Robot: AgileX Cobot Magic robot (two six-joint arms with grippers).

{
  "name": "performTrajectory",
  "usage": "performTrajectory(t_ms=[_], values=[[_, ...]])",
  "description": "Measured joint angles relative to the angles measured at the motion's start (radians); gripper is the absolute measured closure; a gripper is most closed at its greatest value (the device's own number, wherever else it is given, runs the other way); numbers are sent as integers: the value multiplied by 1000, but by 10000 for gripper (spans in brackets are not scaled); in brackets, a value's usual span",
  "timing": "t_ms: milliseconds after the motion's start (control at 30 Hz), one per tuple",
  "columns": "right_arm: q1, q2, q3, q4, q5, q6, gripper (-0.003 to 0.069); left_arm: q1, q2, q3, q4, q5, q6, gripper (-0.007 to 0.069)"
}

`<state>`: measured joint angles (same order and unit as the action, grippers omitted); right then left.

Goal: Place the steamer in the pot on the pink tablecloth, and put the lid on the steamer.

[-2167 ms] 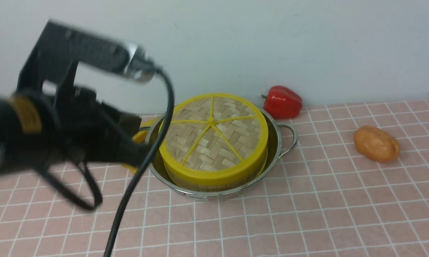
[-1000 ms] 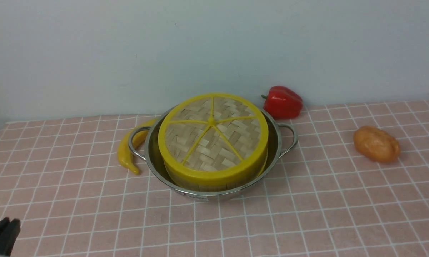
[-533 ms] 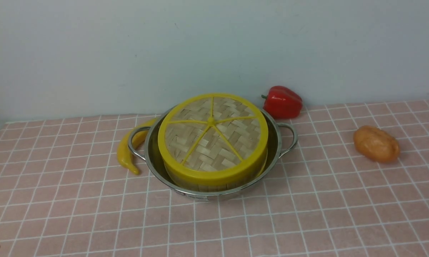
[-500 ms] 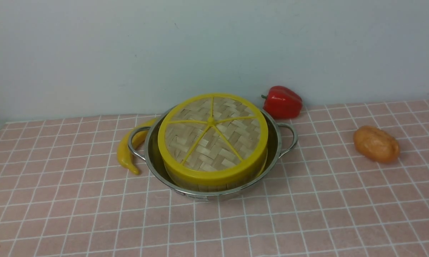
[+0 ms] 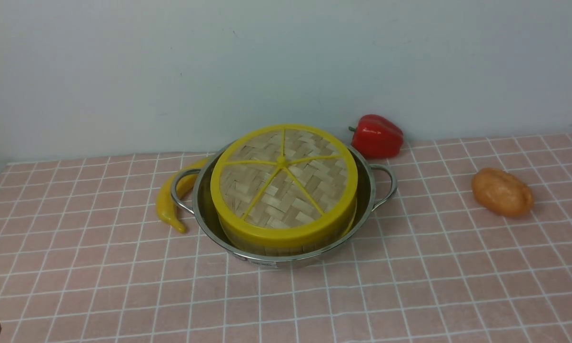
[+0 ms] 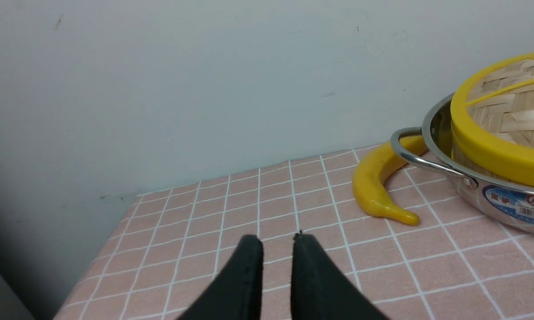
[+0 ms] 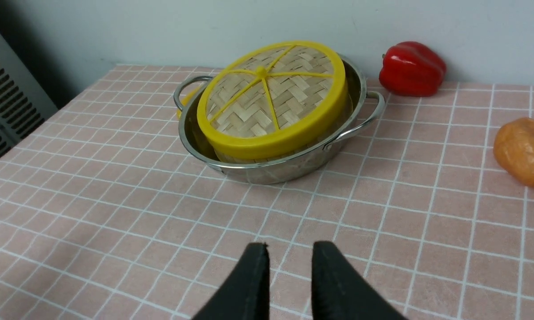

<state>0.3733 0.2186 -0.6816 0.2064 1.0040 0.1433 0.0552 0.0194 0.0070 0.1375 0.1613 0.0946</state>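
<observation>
A pale wall backs the counter, which is covered by the pink tablecloth. The pot stands mid-cloth with the steamer inside and the lid seated on it, apparently flush, though the far rim is hard to judge. The task looks done. Both arms are raised on the robot's side, well apart from the pot. The left pincer and right pincer each show a narrow gap, gripping nothing. The pot lies ahead of both; a yellow banana touches its left handle, and open cloth lies in front.
</observation>
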Motion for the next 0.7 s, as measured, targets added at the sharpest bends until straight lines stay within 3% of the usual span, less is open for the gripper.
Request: performTrajectory(t_ms=[200,367,533,700], values=[[-150,-103,104,-111,-201,-98,480,0,0,0,0,0,1,517],[-282,-217,354,-199,-451,-119,463,0,-1,0,0,-2,1,506],[-366,-219,549,-206,-613,-122,444,0,-1,0,0,-1,1,497],[-391,-219,671,-174,-696,-122,429,0,-1,0,0,-1,1,497]])
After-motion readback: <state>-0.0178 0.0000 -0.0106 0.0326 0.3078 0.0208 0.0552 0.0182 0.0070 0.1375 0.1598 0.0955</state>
